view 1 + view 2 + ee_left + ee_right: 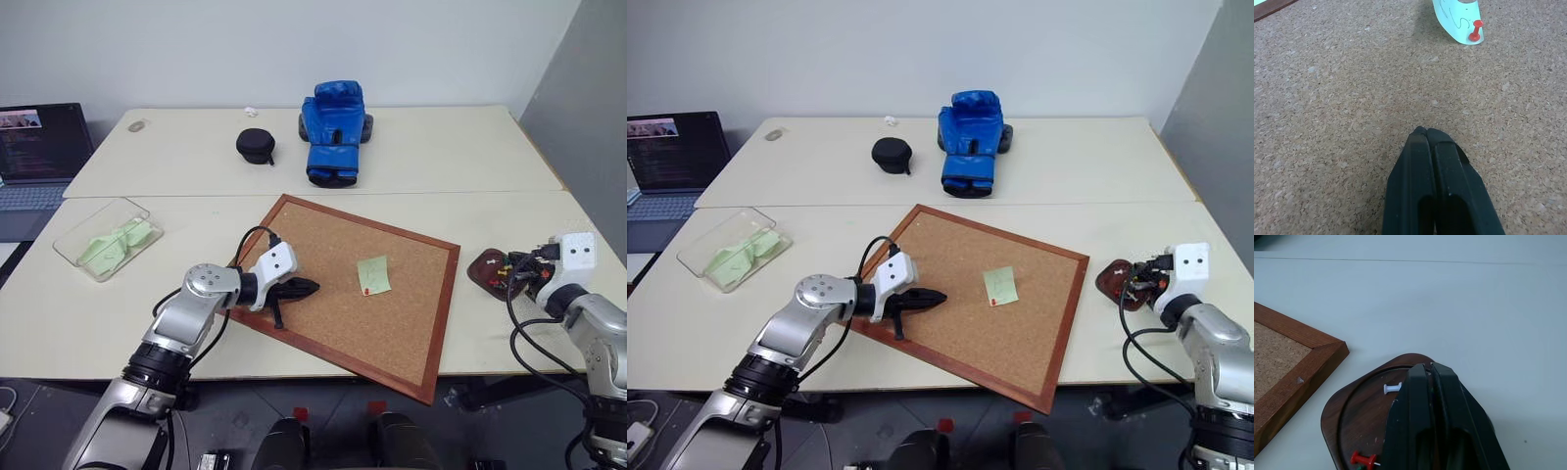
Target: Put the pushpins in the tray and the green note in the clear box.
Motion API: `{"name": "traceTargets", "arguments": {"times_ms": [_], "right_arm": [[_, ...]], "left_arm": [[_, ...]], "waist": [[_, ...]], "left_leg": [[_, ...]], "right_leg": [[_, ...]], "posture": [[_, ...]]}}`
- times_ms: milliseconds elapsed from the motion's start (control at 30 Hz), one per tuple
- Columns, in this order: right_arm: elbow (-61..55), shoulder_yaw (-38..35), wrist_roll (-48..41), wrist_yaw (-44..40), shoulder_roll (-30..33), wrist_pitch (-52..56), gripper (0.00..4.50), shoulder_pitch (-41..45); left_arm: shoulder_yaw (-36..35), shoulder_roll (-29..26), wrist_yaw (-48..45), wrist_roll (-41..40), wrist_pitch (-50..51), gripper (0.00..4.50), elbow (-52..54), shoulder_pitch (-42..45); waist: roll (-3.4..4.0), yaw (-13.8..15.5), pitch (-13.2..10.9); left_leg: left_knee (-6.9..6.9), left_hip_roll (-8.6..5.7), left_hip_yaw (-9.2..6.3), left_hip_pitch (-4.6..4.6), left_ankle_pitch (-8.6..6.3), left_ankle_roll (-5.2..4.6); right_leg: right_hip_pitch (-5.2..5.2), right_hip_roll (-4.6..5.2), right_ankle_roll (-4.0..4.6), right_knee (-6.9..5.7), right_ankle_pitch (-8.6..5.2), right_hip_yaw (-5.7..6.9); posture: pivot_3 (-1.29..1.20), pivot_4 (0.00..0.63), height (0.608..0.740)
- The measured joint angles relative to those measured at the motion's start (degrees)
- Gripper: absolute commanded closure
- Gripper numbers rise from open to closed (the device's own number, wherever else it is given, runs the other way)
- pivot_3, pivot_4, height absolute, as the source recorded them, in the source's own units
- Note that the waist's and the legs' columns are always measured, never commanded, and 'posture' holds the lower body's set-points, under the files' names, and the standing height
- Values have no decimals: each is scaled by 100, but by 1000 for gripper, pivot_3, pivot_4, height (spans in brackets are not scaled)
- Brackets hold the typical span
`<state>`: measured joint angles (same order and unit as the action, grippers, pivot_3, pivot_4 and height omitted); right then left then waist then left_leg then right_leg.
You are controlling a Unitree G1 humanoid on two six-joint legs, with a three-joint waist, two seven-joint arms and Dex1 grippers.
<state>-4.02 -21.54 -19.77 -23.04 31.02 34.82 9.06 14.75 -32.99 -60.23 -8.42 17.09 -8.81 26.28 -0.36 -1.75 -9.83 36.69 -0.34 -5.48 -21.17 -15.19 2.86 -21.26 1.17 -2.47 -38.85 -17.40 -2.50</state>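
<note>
The right gripper [1427, 366] is closed, with nothing seen between its fingers, and hangs over the tray [1334, 411], which sits on the table [196, 206] just beside the right corner of the corkboard [323, 323]. In the tray the wrist view shows two pins, one white [1393, 388] and one red [1363, 459]; the head views show more small pins there, too small to count. The left gripper [1425, 131] is also closed and empty, its tips low over the cork near the board's left edge. Further right on the board lies one green note [373, 274], held by a single red pushpin [1476, 30] at its lower edge. Well to the left, near the table's left edge, stands one clear box [71, 247] with pale green paper [116, 242] already in it. On the far table are one black round case [256, 146] and one blue boxing glove [333, 132]. One open laptop [39, 147] stands off to the far left.
</note>
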Motion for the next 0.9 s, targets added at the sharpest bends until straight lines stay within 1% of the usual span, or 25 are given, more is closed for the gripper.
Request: {"name": "traceTargets", "arguments": {"times_ms": [200,267,300,333,367,400,567,767,900], "right_arm": [[-16,-98,-382,63,-101,465,4473,47],[-25,-98,-434,67,-133,525,3996,48],[-35,-99,-467,80,-136,566,3916,50],[-44,-101,-496,88,-136,589,3739,50],[-68,-103,-536,95,-137,605,3439,51],[-87,-109,-573,96,-137,620,3344,53],[-116,-110,-616,89,-130,662,2336,55],[-116,-105,-614,66,-88,657,2336,59],[-115,20,-491,-54,49,351,2336,61]], "left_arm": [[4,0,-32,0,0,4500,-29,25],[4,1,-34,0,0,4500,-28,25],[4,1,-34,0,0,4500,-30,26],[5,2,-35,0,0,4500,-34,29],[5,3,-39,0,0,4500,-38,32],[6,5,-41,0,0,4500,-44,35],[7,12,-44,0,-1,4500,-54,43],[7,12,-45,0,-1,4500,-54,42],[7,13,-44,0,-2,4500,-54,42]], "waist": [[0,0,0],[0,0,0],[0,0,0],[0,0,0],[0,0,0],[0,-1,0],[0,2,0],[0,2,0],[0,1,0]], "left_leg": [[0,0,-2,0,0,0],[0,0,-2,-1,0,0],[0,0,-2,-1,0,0],[0,0,-2,-1,0,0],[0,0,-2,-1,0,0],[0,0,-2,0,0,0],[0,0,-1,-1,0,0],[0,0,0,-1,0,0],[0,0,2,-1,0,0]], "right_leg": [[0,0,0,0,0,-1],[0,0,0,0,0,-1],[0,0,0,0,0,-1],[0,0,0,0,0,-1],[0,0,0,1,0,-1],[0,0,0,0,0,-1],[0,0,-1,1,0,-1],[0,0,-1,2,0,0],[-1,0,-1,3,0,0]], "posture": [[0,150,740],[0,150,740],[0,150,740],[0,150,740],[0,150,740],[0,150,740],[0,150,740],[0,150,740],[0,150,740]]}}
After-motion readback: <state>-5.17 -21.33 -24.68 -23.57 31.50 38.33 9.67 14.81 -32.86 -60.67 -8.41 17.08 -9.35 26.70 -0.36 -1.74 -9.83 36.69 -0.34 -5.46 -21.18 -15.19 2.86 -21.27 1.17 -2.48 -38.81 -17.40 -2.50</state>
